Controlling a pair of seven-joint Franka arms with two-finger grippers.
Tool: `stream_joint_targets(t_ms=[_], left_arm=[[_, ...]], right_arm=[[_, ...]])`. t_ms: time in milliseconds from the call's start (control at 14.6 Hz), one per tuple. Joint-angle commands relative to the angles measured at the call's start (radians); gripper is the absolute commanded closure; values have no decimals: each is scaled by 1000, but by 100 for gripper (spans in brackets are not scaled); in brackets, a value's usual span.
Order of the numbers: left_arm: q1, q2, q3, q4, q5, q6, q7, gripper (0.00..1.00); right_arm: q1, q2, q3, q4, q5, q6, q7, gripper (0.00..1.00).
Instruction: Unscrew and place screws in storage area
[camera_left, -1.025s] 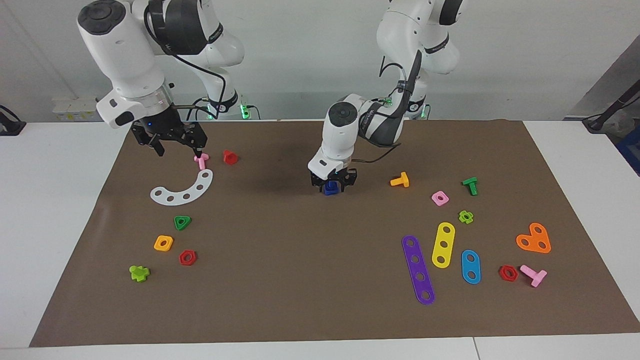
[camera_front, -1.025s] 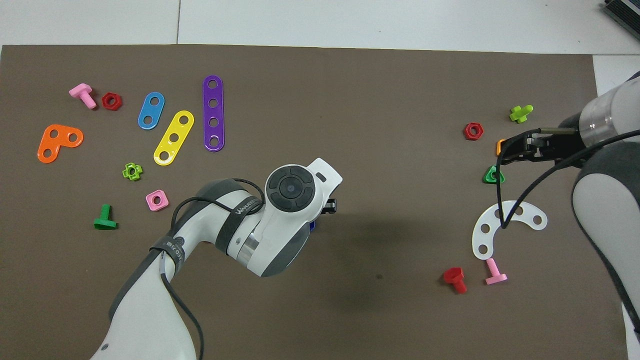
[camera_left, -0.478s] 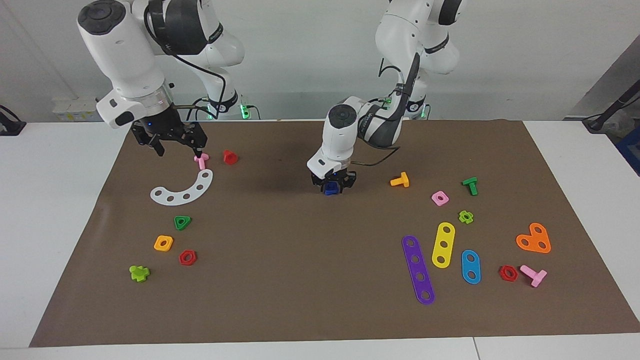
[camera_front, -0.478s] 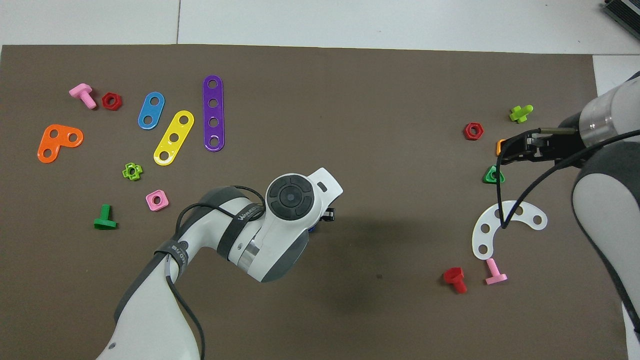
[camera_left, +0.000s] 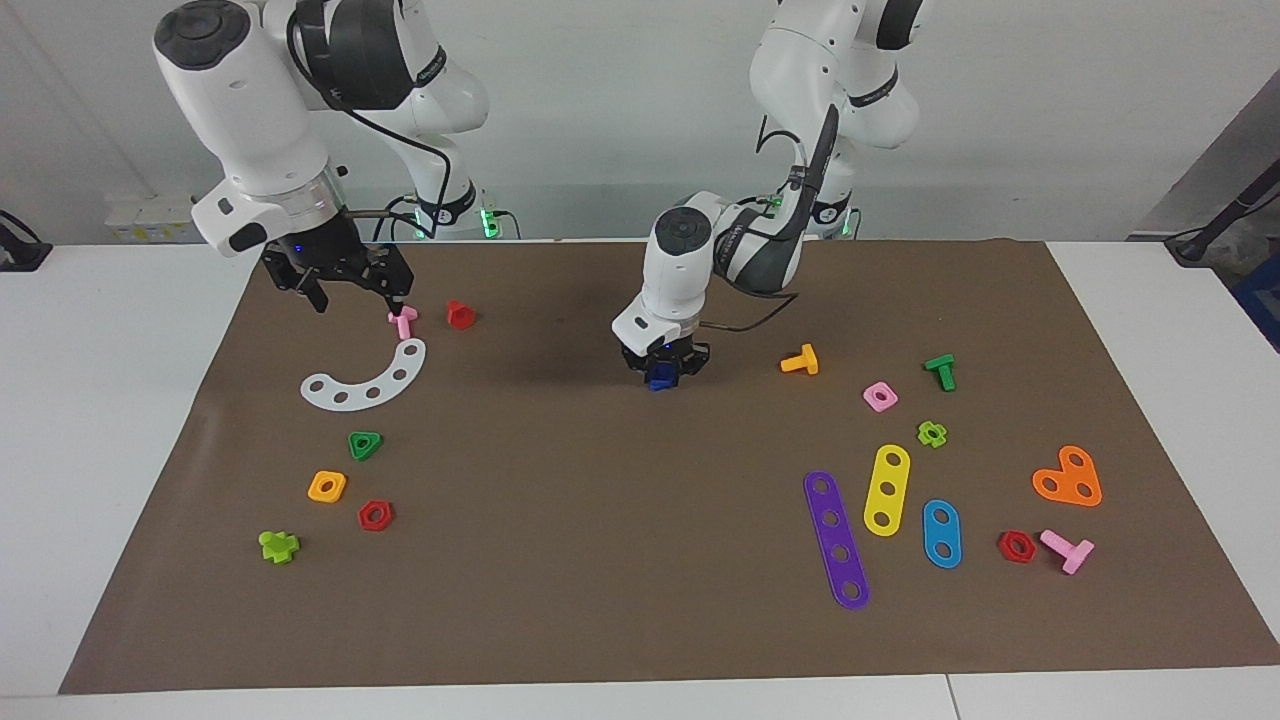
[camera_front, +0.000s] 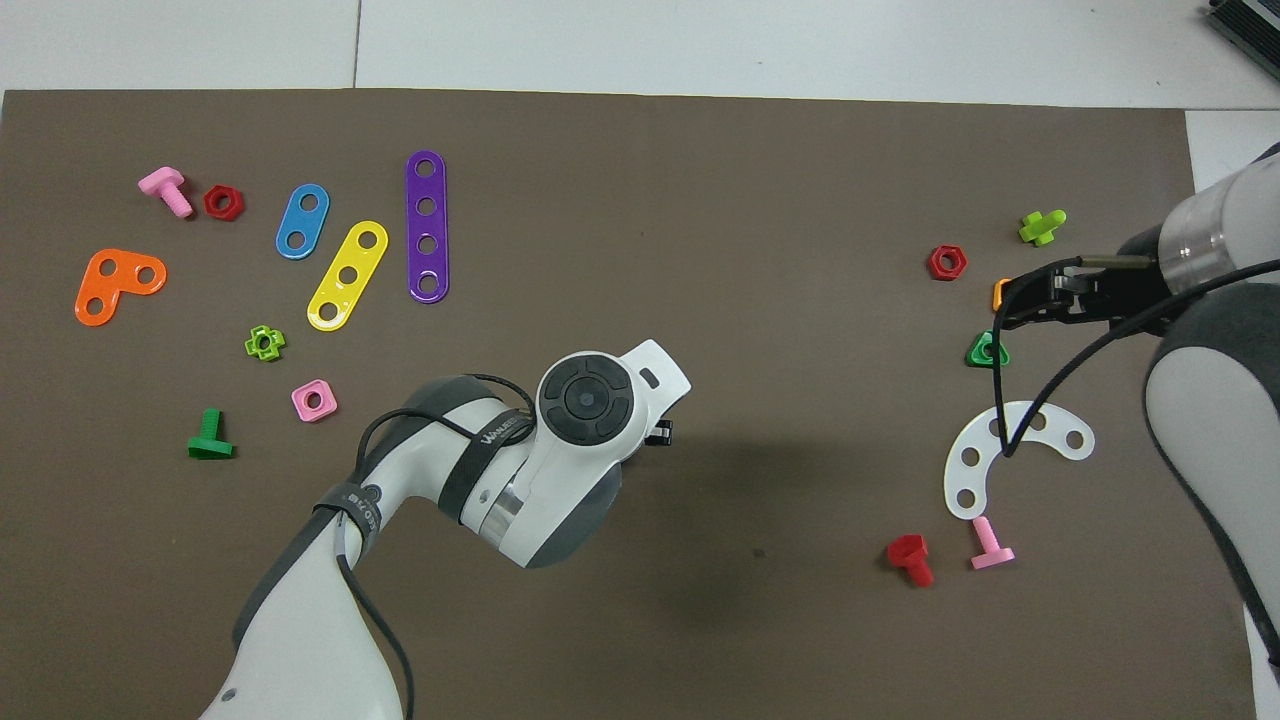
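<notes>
Brown paper covers the desk (camera_left: 600, 560), where the blue screw (camera_left: 659, 381) sits mid-mat, clenched in the left gripper (camera_left: 662, 366) jaws. The right gripper (camera_left: 345, 290), jaws released, waits over the storage area (camera_left: 340, 440) beside a white curved strip (camera_left: 368, 382).

From overhead, the left arm's own wrist covers its hand (camera_left: 664, 372) and the blue screw (camera_left: 659, 381) entirely, and in the facing view only the screw's lower part shows between the black fingers, so its head shape and how far the fingers close cannot be read. The orange square nut (camera_left: 327, 486) is nearly all hidden overhead under the right hand (camera_left: 350, 290), whose finger gap is also unclear. Both arms' bases fall outside the overhead view.
</notes>
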Motion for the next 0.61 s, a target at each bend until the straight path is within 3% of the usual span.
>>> stream_joint_targets(t_ms=[0, 68, 547], left_arm=[[-12, -32, 15, -32, 20, -11, 4, 92], [-11, -31, 13, -25, 19, -20, 4, 100], [0, -11, 13, 138, 6, -206, 4, 100]], right_arm=[[-17, -23, 4, -22, 28, -7, -31, 0], [-14, -23, 4, -22, 28, -7, -32, 0], [60, -21, 11, -29, 24, 21, -15, 0]])
